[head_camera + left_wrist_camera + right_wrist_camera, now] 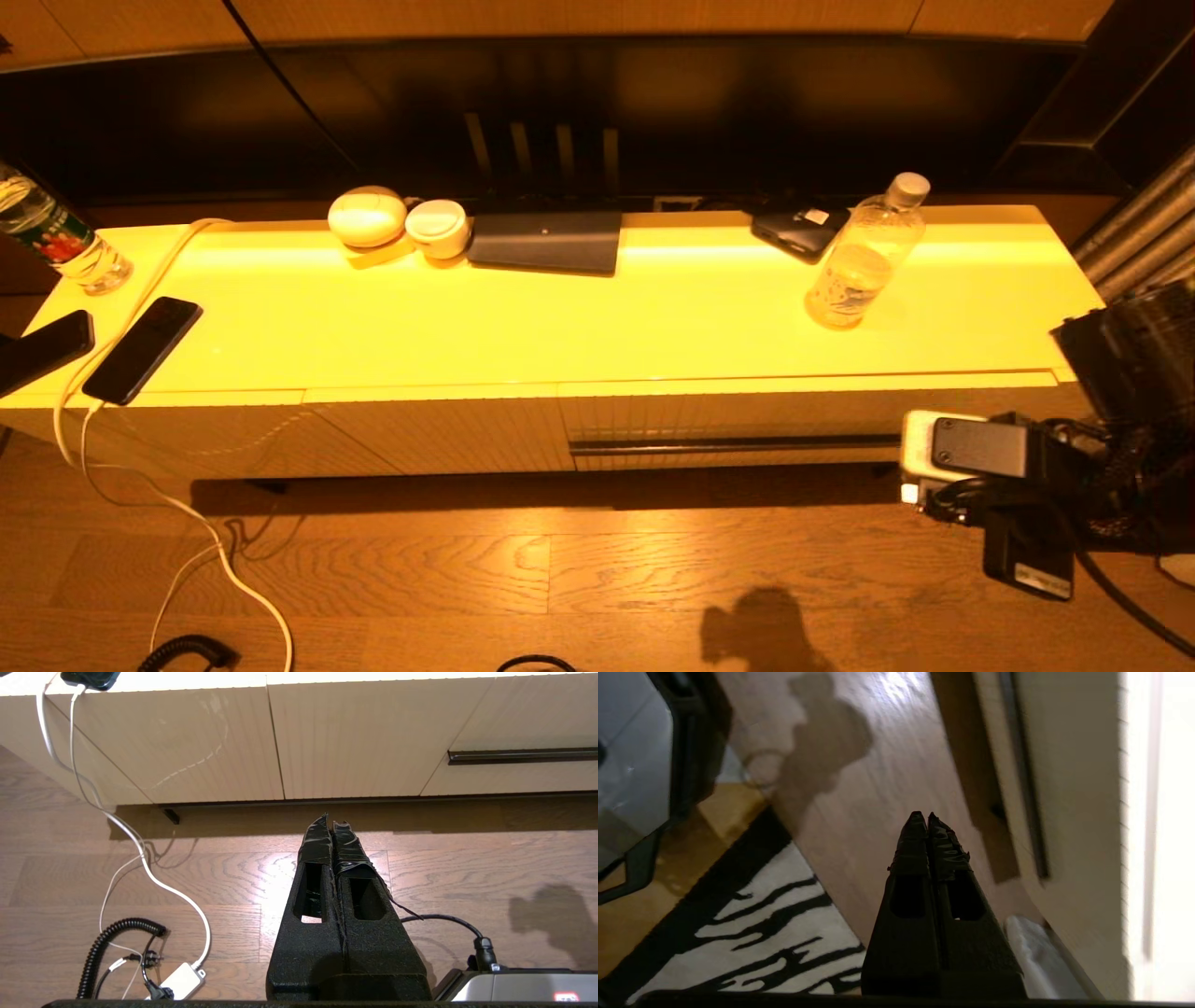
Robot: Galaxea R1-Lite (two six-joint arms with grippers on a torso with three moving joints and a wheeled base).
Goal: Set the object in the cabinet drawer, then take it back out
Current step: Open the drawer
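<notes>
Bottle [864, 257] upright on the tabletop [597, 317], drawer [728, 425] closed below; right gripper [923, 816] and left gripper [330, 820] both with jaws pressed together, so you risk skidding off the handle slot [738, 446].

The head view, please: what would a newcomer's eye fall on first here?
Probably the brightly lit yellow cabinet top, with the clear water bottle standing near its right end. Next, the closed cabinet drawer with its dark handle slot just below, and the right arm's end effector, shut and empty, over the wooden floor beside it.
</notes>
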